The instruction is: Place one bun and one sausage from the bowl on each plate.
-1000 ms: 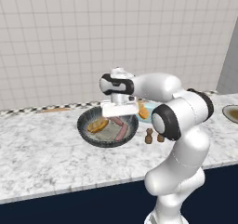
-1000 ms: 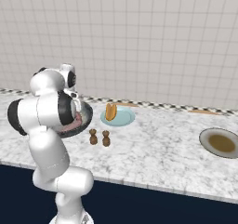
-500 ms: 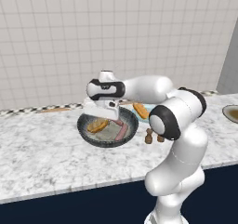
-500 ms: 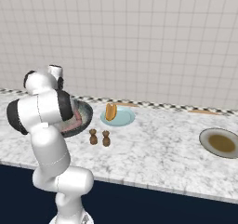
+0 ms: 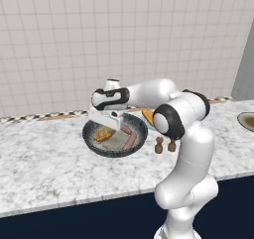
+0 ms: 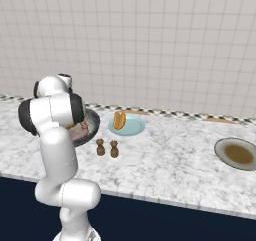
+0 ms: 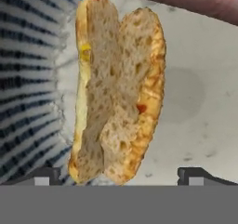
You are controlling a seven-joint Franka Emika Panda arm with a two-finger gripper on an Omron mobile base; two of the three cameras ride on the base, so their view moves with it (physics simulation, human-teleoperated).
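The spread, empty fingers [image 7: 119, 176] are held over the split golden bun [image 7: 116, 88] inside the dark ribbed bowl [image 5: 94, 139]; off-centre closing could see it nudged aside

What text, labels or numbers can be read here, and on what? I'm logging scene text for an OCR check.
None: no readable text on the bowl, bun, blue plate, brown plate, shakers, tiled wall or arm.
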